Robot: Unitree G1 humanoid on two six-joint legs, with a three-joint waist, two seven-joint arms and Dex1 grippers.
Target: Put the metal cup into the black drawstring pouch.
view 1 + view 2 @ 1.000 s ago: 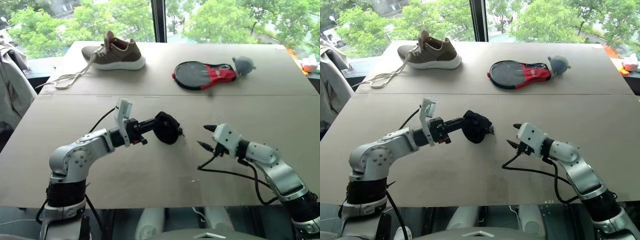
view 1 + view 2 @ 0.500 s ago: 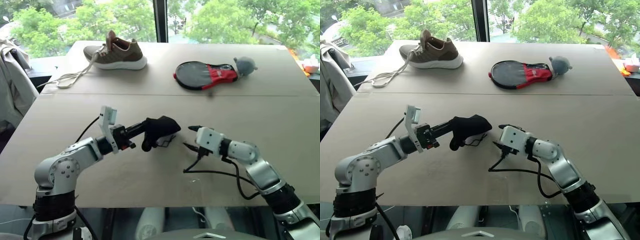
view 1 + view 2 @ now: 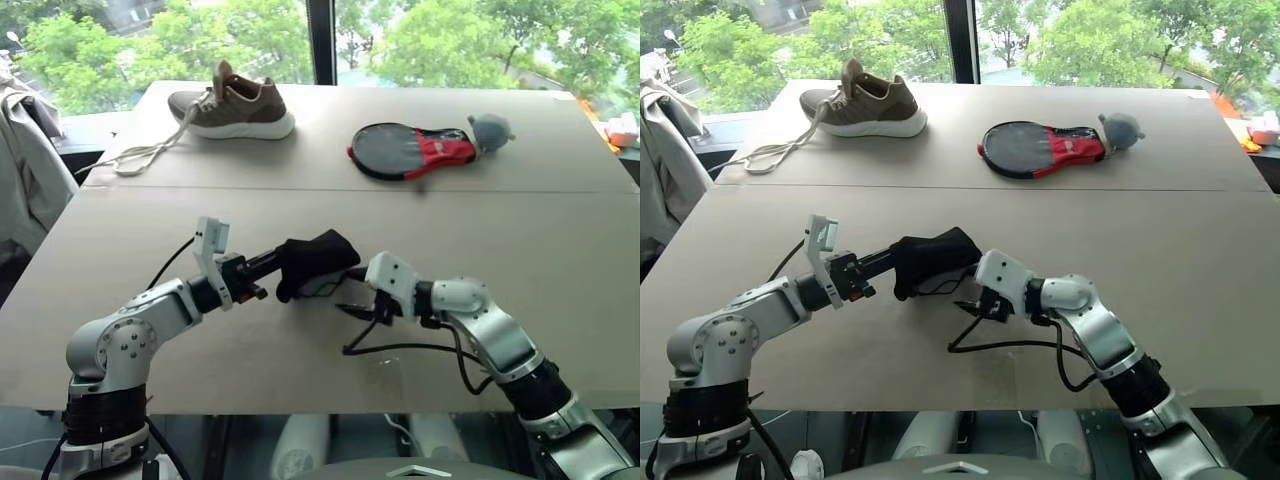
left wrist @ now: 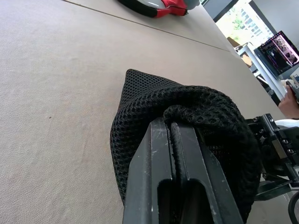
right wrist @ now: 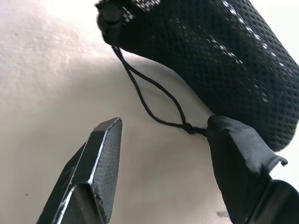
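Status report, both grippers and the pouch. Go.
Left gripper shut on the black drawstring pouch, held just off the table. Right gripper open, at the pouch's cord. The pouch is between them.

We seem to be in a lab or test room — a broad cardboard-covered table [image 3: 560, 230] set against big windows [image 3: 440, 35] at twelve o'clock. A monitor [image 4: 280, 46] glows at two o'clock — beside a person's hand [image 4: 288, 95].

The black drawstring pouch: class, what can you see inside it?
Nothing. The black drawstring pouch bulges, its mesh pinched in the shut left gripper, but the fabric covers any contents. The right gripper is open beside its cord.
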